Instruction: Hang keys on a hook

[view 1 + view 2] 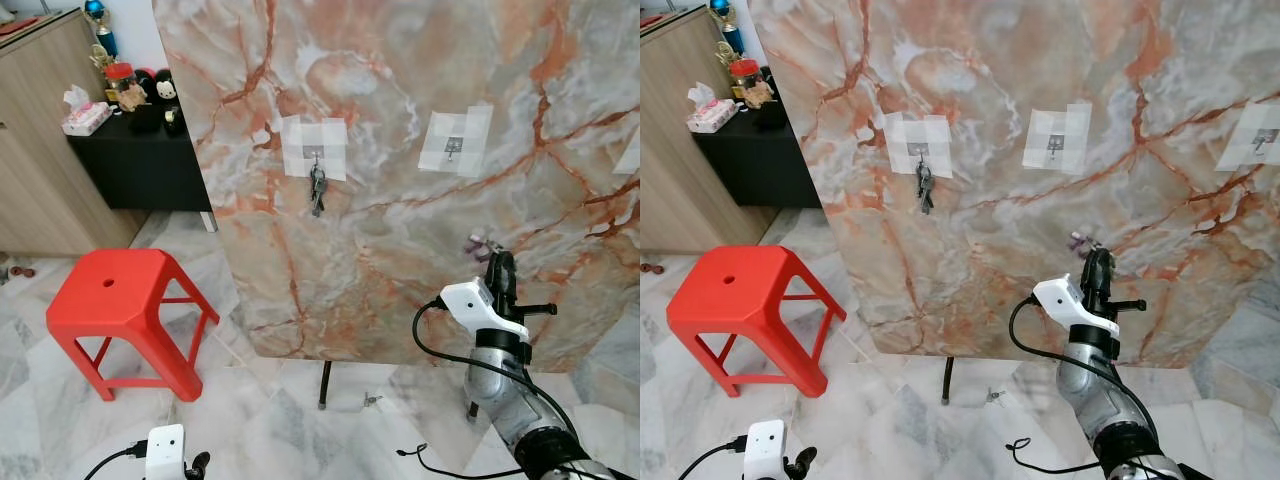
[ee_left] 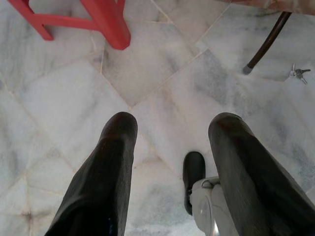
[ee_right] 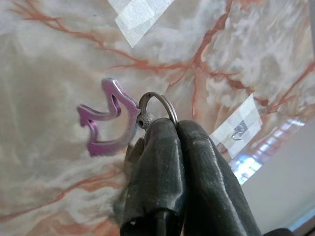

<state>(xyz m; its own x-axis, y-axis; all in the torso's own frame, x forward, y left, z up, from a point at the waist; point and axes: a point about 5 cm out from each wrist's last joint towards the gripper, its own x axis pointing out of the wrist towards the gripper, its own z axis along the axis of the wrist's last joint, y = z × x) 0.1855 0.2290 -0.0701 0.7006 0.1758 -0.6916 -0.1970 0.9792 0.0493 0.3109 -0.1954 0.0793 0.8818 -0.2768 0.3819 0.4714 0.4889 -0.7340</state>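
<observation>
My right gripper is raised in front of the upright marble board, shut on a metal key ring that carries a purple animal-shaped tag. It is below and slightly right of the taped middle hook, which is bare. On the left hook hangs a bunch of dark keys. A third taped hook is at the board's right edge. Down by the floor, my left gripper is open and holds nothing. Another small set of keys lies on the floor near the board's stand leg.
A red plastic stool stands on the marble floor to the left of the board. Behind it are a black cabinet carrying jars and toys and a wooden cupboard. A black cable loops beside my right arm.
</observation>
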